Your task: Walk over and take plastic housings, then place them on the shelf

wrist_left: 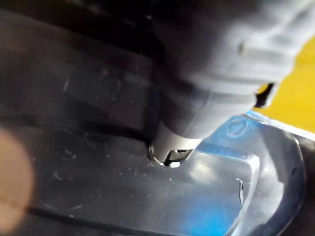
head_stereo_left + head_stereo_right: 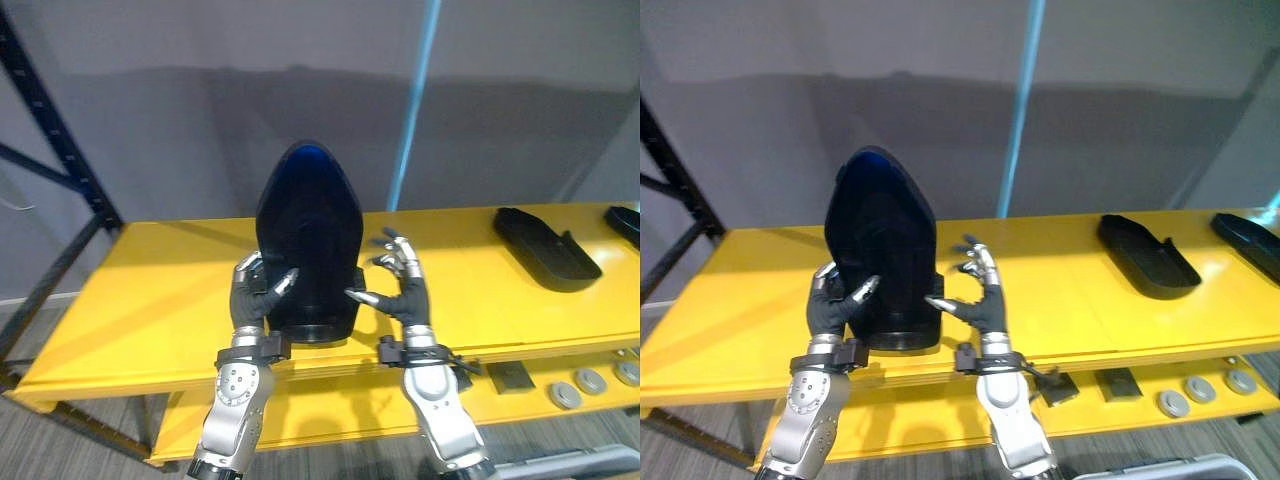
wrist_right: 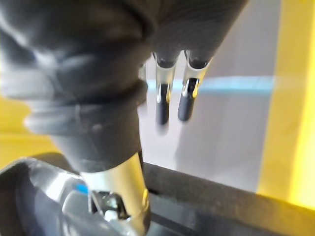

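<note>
A tall, glossy dark plastic housing (image 2: 308, 235) stands upright on the yellow shelf (image 2: 150, 300), its base near the front edge. My left hand (image 2: 252, 292) grips its lower left side, with the thumb (image 1: 172, 147) pressed on the front face and the fingers round the edge. On the other side, my right hand (image 2: 402, 288) is open. Its thumb tip touches the housing's lower right edge, and its fingers (image 3: 184, 103) are spread loosely and clear of the housing.
Two more black housings lie flat on the shelf, one at the right (image 2: 545, 245) and one at the far right edge (image 2: 625, 222). A lower yellow shelf carries round grey parts (image 2: 590, 380) and a dark square piece (image 2: 510, 375). A dark rack upright (image 2: 60, 150) stands at the left.
</note>
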